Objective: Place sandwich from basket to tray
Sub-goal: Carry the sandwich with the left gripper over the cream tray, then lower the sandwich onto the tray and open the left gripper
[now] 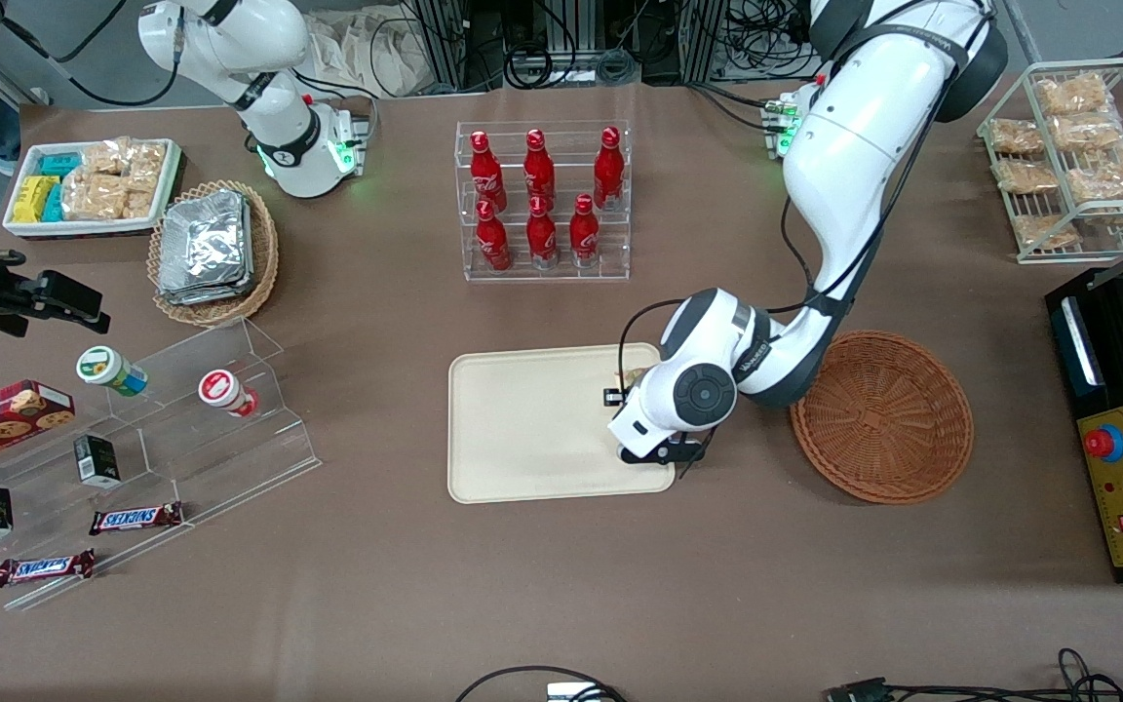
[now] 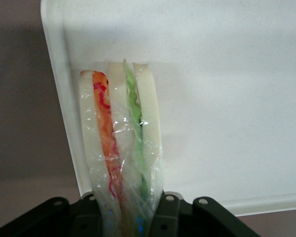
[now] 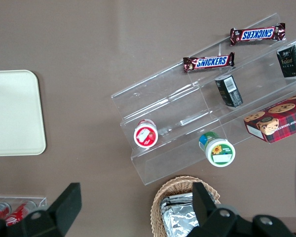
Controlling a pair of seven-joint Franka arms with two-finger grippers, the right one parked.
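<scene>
The sandwich [image 2: 121, 143], pale bread with orange-red and green filling in clear wrap, stands on edge between the fingers [image 2: 168, 207] of my left gripper [image 2: 126, 210], which is shut on it. It hangs over the cream-beige tray [image 2: 227, 98] just inside the rim, and I cannot tell whether it touches the tray. From the front, the gripper [image 1: 623, 392] is low over the tray [image 1: 522, 429] at the end beside the reddish-brown basket [image 1: 883, 414]. A sliver of the sandwich [image 1: 632, 375] shows by the wrist. Nothing shows in the basket's visible part.
A clear rack of red bottles [image 1: 542, 200] stands farther from the front camera than the tray. A wire rack of bagged snacks [image 1: 1073, 156] and a black control box [image 1: 1122, 439] are at the working arm's end. An acrylic stand [image 1: 181, 429] with snacks lies toward the parked arm's end.
</scene>
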